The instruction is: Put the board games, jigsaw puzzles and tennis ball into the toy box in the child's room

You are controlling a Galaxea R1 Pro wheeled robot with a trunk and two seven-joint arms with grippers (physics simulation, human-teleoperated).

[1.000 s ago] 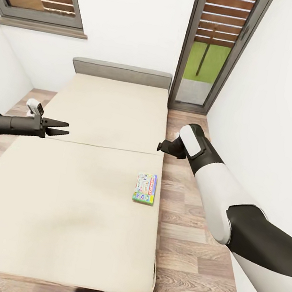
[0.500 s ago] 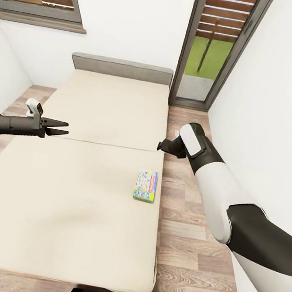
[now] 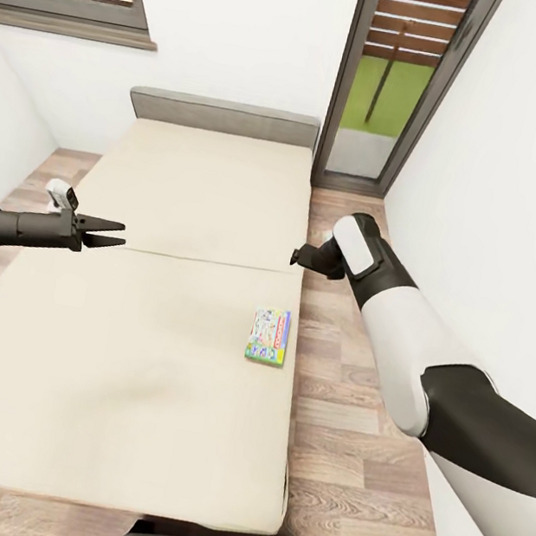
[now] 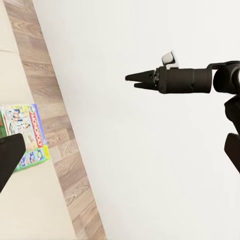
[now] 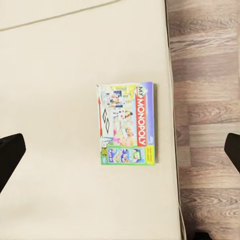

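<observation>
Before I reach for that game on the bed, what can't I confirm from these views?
- Right hand, head view: the fingers are seen nearly end-on, so open or shut is unclear.
- Right wrist view: only the finger tips show at the frame's edges.
- Monopoly box: small print is too blurred to read.
- Bed: near left corner cut off by the head view's left edge.
- Left hand: fingers slightly apart, empty.

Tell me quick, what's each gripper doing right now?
Left gripper: open, holding nothing, above the bed.
Right gripper: open, empty, above the board game.
</observation>
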